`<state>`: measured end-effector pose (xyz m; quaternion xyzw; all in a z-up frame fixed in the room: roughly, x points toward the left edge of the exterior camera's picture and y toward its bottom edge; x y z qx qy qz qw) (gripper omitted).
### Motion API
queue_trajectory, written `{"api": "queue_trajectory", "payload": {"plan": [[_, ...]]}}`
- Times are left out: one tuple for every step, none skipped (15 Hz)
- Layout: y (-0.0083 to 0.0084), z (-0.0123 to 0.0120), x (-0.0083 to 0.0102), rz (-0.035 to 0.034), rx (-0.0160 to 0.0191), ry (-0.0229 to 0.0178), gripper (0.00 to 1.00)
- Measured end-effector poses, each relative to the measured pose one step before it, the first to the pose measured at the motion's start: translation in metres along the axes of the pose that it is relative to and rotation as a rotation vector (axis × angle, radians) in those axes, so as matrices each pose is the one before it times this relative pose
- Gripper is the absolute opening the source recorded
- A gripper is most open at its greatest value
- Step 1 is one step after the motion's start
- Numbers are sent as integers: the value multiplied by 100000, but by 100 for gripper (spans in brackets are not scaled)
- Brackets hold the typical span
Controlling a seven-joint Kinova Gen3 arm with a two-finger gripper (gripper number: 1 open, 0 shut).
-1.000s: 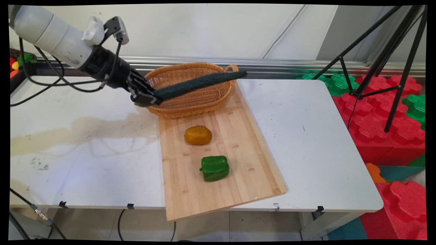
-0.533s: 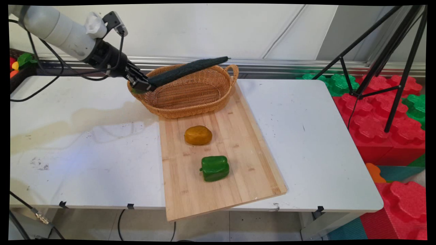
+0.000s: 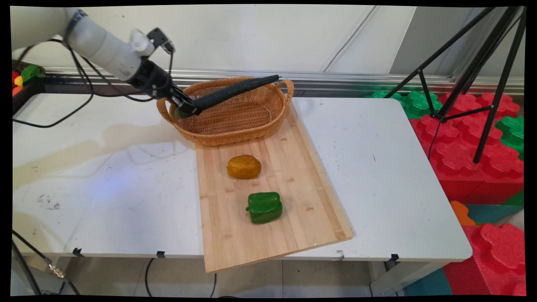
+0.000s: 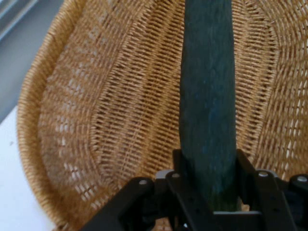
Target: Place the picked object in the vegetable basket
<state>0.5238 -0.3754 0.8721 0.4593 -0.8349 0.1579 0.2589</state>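
Two black fingers of the gripper (image 3: 187, 110) are closed tight on one end of a long dark green cucumber (image 3: 235, 89), and the hand view shows that same cucumber (image 4: 208, 96) clamped between the pads and running straight away from the hand. The gripper sits at the left rim of a woven wicker basket (image 3: 260, 126), over its inside. From there the cucumber slants up and to the right across the basket's opening, its free end reaching toward the handle on the far right rim. It is held in the air above the weave; I cannot tell whether its far tip touches the rim. In the hand view the basket's floor and curved wall (image 4: 96, 120) lie right beneath the cucumber.

The basket stands at the far end of a pale wooden cutting board (image 3: 293, 184), which lies lengthwise on the white table (image 3: 105, 188) and overhangs the near edge a little. On the board, near the basket, lies a yellow-orange potato (image 3: 243, 166). Nearer still, just beyond the board's middle, sits a green bell pepper (image 3: 264, 207), apart from the potato.

Black cables (image 3: 63, 113) hang from the arm over the table's far left. To the right of the table stand a black tripod (image 3: 482, 75) and a heap of big red and green foam blocks (image 3: 474, 159).
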Motion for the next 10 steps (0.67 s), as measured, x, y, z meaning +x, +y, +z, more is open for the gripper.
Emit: {"api": "queue_trajectory", "payload": {"plan": [[-142,916,110,-840,-886,-427,0],[-112,851,103,-707,-875,-459,0],[-114,622,6,-532,-590,-460,0],[-80,375,1,-317,-334,-287,0],[-135,473,-45,-430,-374,-367,0],[-160,494,-4,-437,-321,-297,100],[-159,421,17,-429,-258,-171,100],[-113,285,59,-367,-214,37,100],[-72,171,30,-252,-127,27,100],[-96,205,66,-432,-158,188,100]]}}
